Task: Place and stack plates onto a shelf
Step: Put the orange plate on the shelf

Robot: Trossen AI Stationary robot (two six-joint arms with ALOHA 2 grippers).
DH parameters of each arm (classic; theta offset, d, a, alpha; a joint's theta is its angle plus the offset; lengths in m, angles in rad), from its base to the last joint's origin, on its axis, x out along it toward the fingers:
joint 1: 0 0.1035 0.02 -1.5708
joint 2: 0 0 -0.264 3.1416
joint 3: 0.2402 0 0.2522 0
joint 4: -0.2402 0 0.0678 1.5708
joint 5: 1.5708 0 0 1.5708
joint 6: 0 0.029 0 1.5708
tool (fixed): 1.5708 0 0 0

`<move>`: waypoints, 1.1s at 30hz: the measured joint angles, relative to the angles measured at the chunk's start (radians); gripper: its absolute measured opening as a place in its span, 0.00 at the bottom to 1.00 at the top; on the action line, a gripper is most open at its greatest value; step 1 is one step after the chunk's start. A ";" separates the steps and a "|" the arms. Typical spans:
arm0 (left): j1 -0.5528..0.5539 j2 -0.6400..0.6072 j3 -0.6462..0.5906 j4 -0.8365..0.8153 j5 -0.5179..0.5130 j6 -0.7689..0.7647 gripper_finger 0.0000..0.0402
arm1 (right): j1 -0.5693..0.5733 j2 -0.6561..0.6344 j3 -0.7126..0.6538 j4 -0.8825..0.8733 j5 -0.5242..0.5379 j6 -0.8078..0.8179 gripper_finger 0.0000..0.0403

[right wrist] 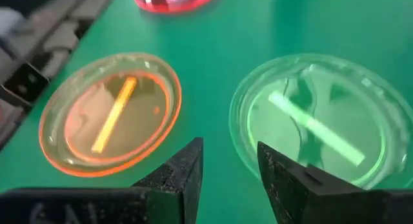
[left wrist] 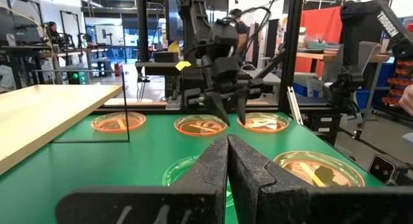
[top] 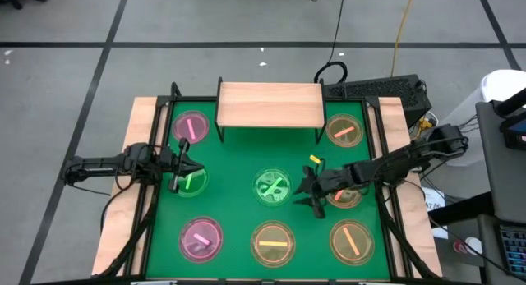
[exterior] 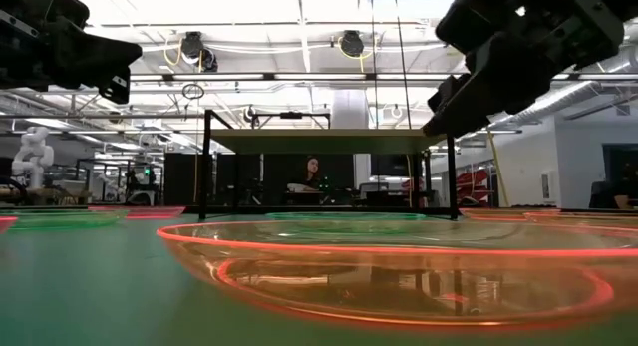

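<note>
I work in a robotics lab. My green counter point(top: 238, 211) stands on a grey floor point(top: 205, 22) marked with dark tape lines, with a keyboard point(top: 374, 91) and loose cables beside it. Beyond the counter I see a high ceiling point(exterior: 289, 47) with bright strip lights and exposed ducts, a small white robot point(exterior: 30, 152) on a bench, another dark robot arm point(left wrist: 371, 43), and a person point(exterior: 312, 172) seated at a desk.

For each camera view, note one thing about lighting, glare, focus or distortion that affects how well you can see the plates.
High view: even light, all plates sharp, the shelf unshadowed. Low view: bright ceiling lights behind; the nearest amber plate looms large and soft. Left wrist view: the left gripper is a dark close mass, far plates crisp. Right wrist view: the green plate glows, edges slightly blurred.
</note>
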 joint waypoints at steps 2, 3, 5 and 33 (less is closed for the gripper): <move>0.000 0.000 0.000 0.000 0.000 0.000 0.04 | 0.004 0.024 0.023 -0.022 -0.027 0.037 0.33; 0.000 0.000 0.000 0.001 0.000 0.000 0.04 | 0.004 0.035 0.029 -0.011 -0.055 0.068 0.33; 0.000 0.000 0.000 0.002 0.000 0.000 0.04 | 0.004 0.055 0.032 0.028 -0.107 0.161 0.33; 0.000 0.000 0.000 0.003 0.000 0.000 0.04 | 0.112 0.393 0.159 0.161 -0.183 0.518 0.33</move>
